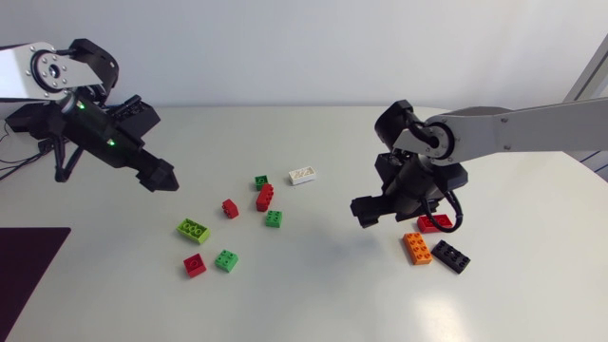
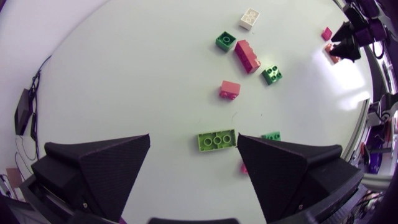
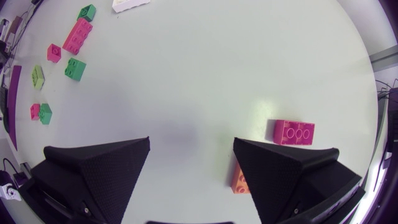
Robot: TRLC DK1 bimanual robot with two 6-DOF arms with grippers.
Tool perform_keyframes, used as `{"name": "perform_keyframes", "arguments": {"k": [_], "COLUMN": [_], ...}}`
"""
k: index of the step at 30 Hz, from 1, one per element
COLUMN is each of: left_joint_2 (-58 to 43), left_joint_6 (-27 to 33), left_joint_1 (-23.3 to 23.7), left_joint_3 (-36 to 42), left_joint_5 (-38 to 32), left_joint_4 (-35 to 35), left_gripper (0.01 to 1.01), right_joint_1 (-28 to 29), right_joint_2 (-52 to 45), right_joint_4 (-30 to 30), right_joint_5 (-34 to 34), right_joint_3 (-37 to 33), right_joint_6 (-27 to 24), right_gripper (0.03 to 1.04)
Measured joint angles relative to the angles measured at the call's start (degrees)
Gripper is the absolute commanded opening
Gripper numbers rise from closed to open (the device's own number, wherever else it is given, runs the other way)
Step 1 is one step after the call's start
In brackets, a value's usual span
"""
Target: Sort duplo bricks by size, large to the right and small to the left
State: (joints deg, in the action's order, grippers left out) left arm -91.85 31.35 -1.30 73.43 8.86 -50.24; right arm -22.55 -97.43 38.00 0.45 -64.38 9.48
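My left pincer (image 1: 160, 178) hangs over the far left of the pale, matte worktop (image 1: 313, 304), its two black fingers apart and empty. In its wrist view the long lime-green plastic brick (image 2: 217, 140) lies flat just ahead of the gap, so I judge it is lined up as a likely next pick. My right pincer (image 1: 369, 211) is apart and empty too, hovering just left of three long bricks that lie close together at the right: the red long brick (image 1: 432, 223), the orange long brick (image 1: 416, 248) and the black long brick (image 1: 450, 256). I take that cluster for the large pile. The rest lie scattered left of the middle with sizes mixed. The white oblong brick (image 1: 302, 175) is farthest, and the second long red brick (image 1: 264, 198) is beside the far small green brick (image 1: 260, 180). A small red square brick (image 1: 230, 208) and the middle small green brick (image 1: 274, 218) sit near them. The near small red brick (image 1: 194, 265) and near small green brick (image 1: 226, 259) sit side by side closest to me. By my reading the white, red and lime long ones have yet to go right. The surface is smooth and bare between the groups, with a dark purple mat (image 1: 28, 271) at its near left edge.
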Motion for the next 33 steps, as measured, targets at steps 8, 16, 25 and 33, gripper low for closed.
{"name": "perform_keyframes", "arguments": {"k": [8,16,25,33], "left_joint_2": [2.60,7.26,8.50,11.02], "left_joint_6": [-21.97,-30.21,-31.08,-31.04], "left_joint_1": [-6.47,-9.33,-6.34,-0.15], "left_joint_3": [-11.82,-16.76,-16.90,-20.52], "left_joint_5": [-0.79,-7.87,-9.33,-9.84], "left_joint_4": [13.35,18.56,19.06,19.37], "left_gripper": [0.980,0.982,0.982,0.982], "right_joint_1": [-1.84,-2.67,-13.33,-18.36], "right_joint_2": [-0.48,-0.52,-7.30,-12.81], "right_joint_4": [-0.04,-0.04,2.21,4.13], "right_joint_5": [-0.02,0.00,-0.02,-0.46], "right_joint_3": [-0.37,-0.37,-11.76,-20.46], "right_joint_6": [0.44,0.39,-0.07,-0.48], "right_gripper": [0.97,0.97,0.97,0.97]}}
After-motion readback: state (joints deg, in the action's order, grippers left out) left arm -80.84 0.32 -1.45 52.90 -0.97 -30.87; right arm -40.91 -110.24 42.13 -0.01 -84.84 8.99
